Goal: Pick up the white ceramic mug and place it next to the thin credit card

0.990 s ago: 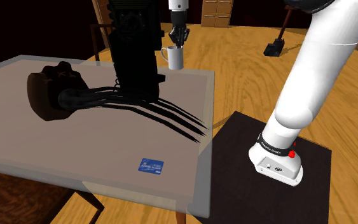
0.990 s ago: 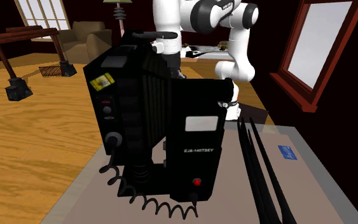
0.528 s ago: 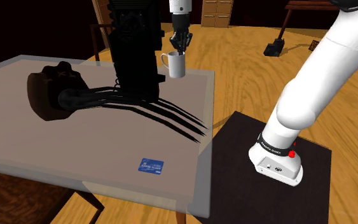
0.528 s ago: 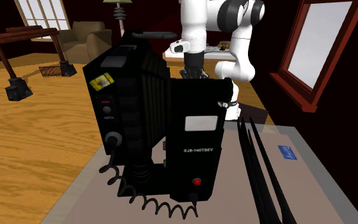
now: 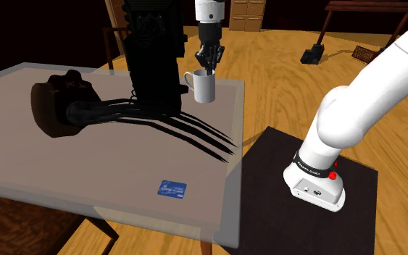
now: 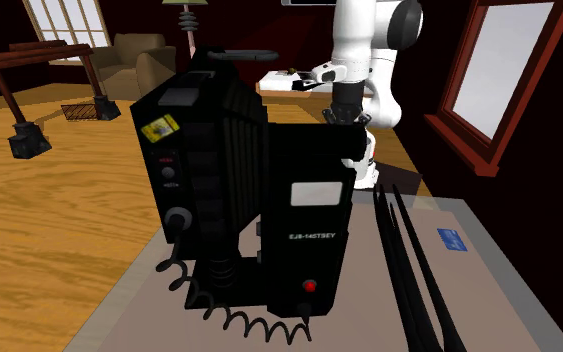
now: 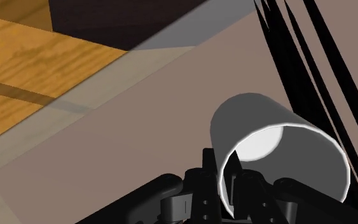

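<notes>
In the shoulder view, the white arm [image 5: 361, 94] is reaching from its stand [image 5: 315, 185] across the far side of the table [image 5: 21, 159]. The black fingers [image 5: 210, 64] are pointing straight down and gripping the rim of the white mug [image 5: 205, 88], which is being held upright just beside a tall black machine [image 5: 151, 51], its handle facing that machine. I cannot tell whether the mug's base is touching the table. The blue credit card [image 5: 172, 189] is lying flat near the table's front edge, well apart from the mug, with black cables [image 5: 195, 134] spreading between them. A dark bag [image 5: 57, 101] is resting toward this view's left.

In the second exterior view, the black machine is standing in front, and the arm is coming down behind it. The credit card is lying at this view's right.

In the wrist view, the fingers are pinching the mug's wall, one inside the rim and one outside, narrowly set. The mug's open mouth is facing the camera above the grey table.
</notes>
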You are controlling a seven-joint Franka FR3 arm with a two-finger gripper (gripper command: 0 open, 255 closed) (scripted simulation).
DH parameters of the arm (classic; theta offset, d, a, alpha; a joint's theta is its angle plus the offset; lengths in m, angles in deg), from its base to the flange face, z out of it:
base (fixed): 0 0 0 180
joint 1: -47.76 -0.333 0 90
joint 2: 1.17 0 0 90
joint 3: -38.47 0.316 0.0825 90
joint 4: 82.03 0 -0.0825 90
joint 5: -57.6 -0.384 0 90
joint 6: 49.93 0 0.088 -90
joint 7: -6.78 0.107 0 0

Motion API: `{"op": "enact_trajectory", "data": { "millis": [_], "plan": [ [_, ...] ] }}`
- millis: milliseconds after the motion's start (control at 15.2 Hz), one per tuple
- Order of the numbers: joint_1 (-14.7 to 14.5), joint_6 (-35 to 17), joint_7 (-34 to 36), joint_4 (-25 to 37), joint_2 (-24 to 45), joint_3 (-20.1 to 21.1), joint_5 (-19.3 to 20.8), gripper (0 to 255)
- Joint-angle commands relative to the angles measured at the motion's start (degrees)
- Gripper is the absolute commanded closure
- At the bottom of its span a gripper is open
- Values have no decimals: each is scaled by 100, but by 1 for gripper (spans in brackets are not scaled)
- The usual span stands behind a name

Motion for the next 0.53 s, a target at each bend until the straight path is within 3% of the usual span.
{"op": "enact_trajectory", "data": {
  "millis": [0,462],
  "plan": [
    [-114,52,258,-191,-253,175,-97,255],
    [-510,170,1062,-760,-1002,767,-512,255]
  ]
}}
